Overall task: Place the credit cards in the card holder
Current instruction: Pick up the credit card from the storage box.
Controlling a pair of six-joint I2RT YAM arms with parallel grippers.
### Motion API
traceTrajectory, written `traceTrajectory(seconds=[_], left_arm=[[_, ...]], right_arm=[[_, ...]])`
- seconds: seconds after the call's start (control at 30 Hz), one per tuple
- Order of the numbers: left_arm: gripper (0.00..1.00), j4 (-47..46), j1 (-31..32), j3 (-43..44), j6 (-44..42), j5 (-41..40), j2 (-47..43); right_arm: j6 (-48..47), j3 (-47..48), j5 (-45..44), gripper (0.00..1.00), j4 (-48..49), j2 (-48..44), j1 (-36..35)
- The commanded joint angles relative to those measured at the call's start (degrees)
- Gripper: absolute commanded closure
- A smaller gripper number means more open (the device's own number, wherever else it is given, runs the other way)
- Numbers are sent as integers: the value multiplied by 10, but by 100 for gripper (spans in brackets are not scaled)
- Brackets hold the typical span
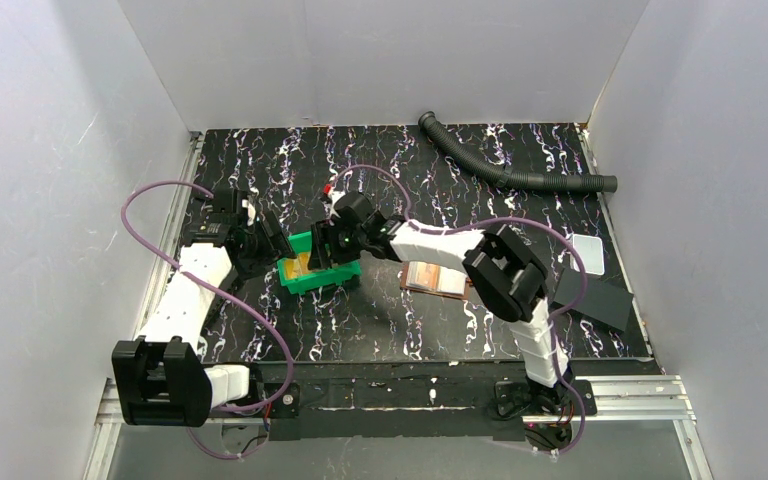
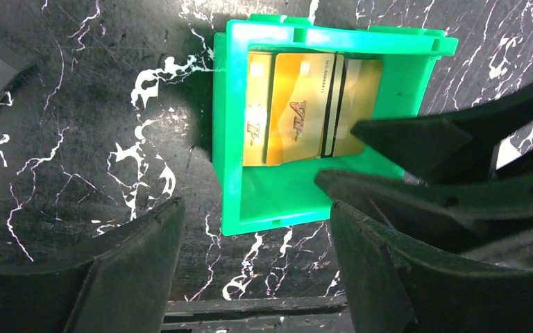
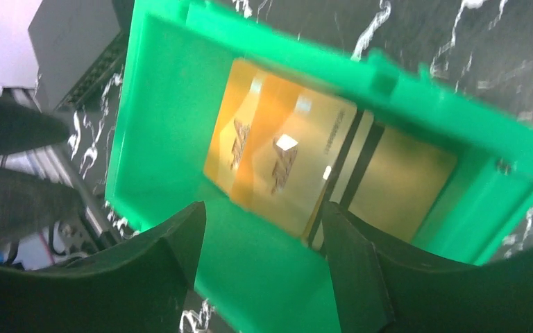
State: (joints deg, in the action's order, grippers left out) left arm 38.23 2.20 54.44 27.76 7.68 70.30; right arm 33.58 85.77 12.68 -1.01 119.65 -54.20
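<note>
The credit cards [image 2: 305,107] lie overlapped inside the green bin [image 2: 225,139]; my right hand [image 3: 264,211] hangs wide open over them, gripping nothing; my left hand [image 2: 257,208] is likewise open and empty at the bin's edge; the card holder [image 1: 432,278] lies nearby on the table [image 1: 380,330].

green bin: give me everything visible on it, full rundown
The green bin is bright green moulded plastic, rectangular and open on top, with notched tabs along one rim. It sits on the black marbled table. Overlapping gold credit cards lie flat on its floor. The open left gripper sits at one end, and the open right gripper reaches over the opposite wall. Whether either touches it cannot be told.
</note>
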Motion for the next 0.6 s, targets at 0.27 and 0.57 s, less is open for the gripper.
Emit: traceTrajectory(seconds=[0.27, 0.57], left_arm=[[24, 136, -1, 28, 35, -26, 1], [24, 196, 22, 134, 17, -83, 65]], right_arm=[[-71, 167, -93, 14, -166, 49, 7], [-39, 170, -95, 18, -116, 74, 0]])
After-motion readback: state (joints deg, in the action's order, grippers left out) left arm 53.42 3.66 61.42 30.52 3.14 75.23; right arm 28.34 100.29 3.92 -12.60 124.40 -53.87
